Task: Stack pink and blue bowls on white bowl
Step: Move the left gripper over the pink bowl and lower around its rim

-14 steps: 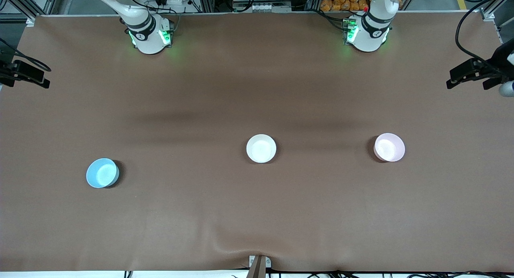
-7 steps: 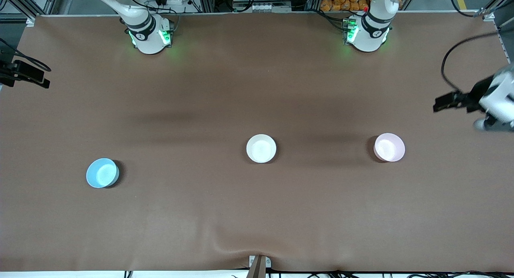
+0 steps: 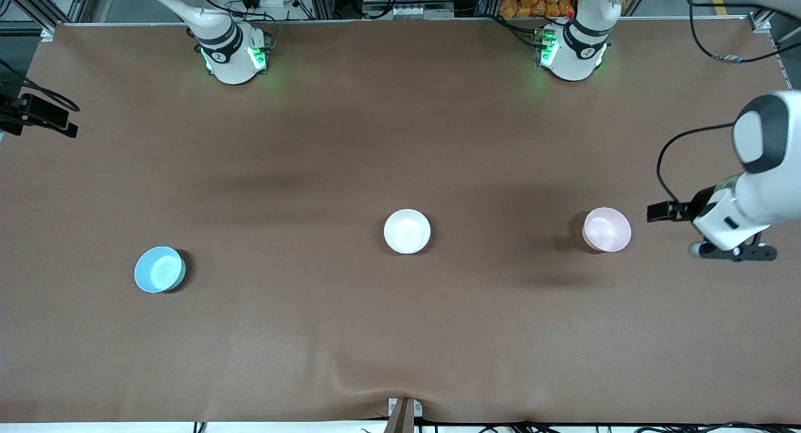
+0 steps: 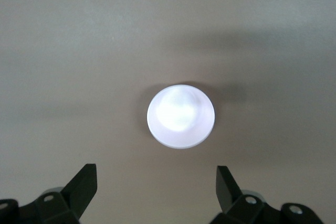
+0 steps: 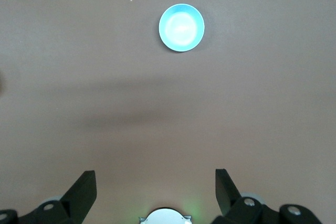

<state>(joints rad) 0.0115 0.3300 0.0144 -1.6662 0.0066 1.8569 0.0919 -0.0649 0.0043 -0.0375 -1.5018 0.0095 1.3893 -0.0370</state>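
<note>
Three bowls stand apart on the brown table. The white bowl (image 3: pixel 407 231) is in the middle, the pink bowl (image 3: pixel 606 229) toward the left arm's end and the blue bowl (image 3: pixel 159 269) toward the right arm's end. My left gripper (image 3: pixel 735 253) hangs open and empty beside the pink bowl, between it and the table's end. In the left wrist view the pink bowl (image 4: pixel 181 116) lies ahead of the open left gripper (image 4: pixel 156 170). My right gripper (image 5: pixel 155 174) waits open and empty high over the right arm's end, with the blue bowl (image 5: pixel 181 27) well ahead of it.
The brown table cover (image 3: pixel 400 333) has a wrinkle at its edge nearest the front camera. The arm bases (image 3: pixel 234 57) (image 3: pixel 572 54) stand along the farthest edge. The right arm's base (image 5: pixel 167 216) shows under the right gripper.
My left arm has swung in from the table's end and come down beside the pink bowl. The right arm and all three bowls have not moved.
</note>
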